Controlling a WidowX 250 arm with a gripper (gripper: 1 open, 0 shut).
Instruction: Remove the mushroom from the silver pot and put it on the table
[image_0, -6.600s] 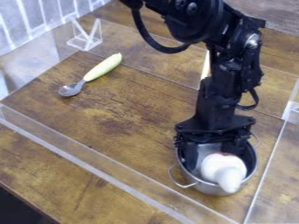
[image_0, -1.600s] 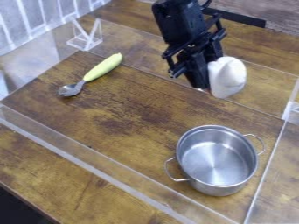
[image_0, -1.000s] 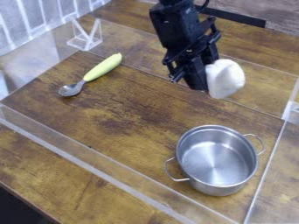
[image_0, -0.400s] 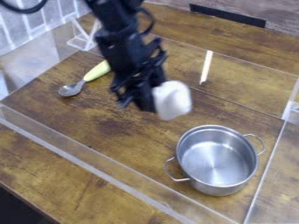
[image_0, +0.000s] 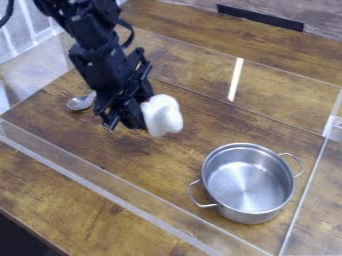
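Plainly only one view, a camera looking down across the bench (image_0: 174, 150) from the front. The mushroom (image_0: 163, 117) is out of the silver pot (image_0: 249, 185) and held in the air above bare wood, left of the pot and well apart from it; the pot looks empty, its flat bottom showing. The fingers (image_0: 134, 113) are clamped narrow on the mushroom's left side, the dark arm covering the contact, so exactly which part they pinch cannot be told. Judged handling: a small toy piece, likely light, and its smooth rounded cream surface could slip or roll out of a shallow pinch; nothing about it looks fragile. A hold across the narrower stem end, or low around the bulge, seems safer than on the crown of the cap. Orientation: the bulbous end points right and slightly toward the camera, away from the fingers; the long axis lies tilted, nearer level than upright, though blur keeps this rough. Set down in that attitude it would probably land on its side and may roll. A yellow-handled spoon (image_0: 82, 101) is mostly hidden behind the arm.
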